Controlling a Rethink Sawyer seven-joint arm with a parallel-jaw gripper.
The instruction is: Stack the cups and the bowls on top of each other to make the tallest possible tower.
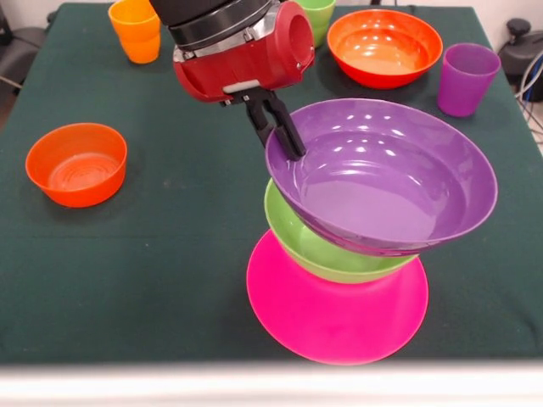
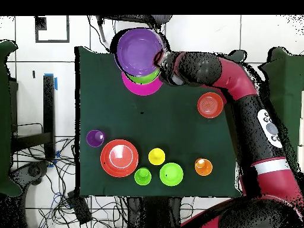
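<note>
Now pincer (image 1: 287,140) clamps tilted purple bowl (image 1: 382,174) rim atop green bowl (image 1: 327,250).

Dark green cloth covers the worktop (image 1: 127,280), pale strip along its near edge. Around it the floor (image 2: 35,89) is white tile with dark grout, and black cables (image 2: 41,184) lie tangled over the tiles.

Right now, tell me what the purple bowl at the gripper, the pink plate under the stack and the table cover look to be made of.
Purple bowl: probably moulded plastic, glossy, since lamp highlights glint across its inside. Pink plate: likely the same smooth plastic, with a softer sheen and even colour. Table cover: looks like dark green cloth or felt, matte, with no reflections; the exact fabric cannot be told.
</note>
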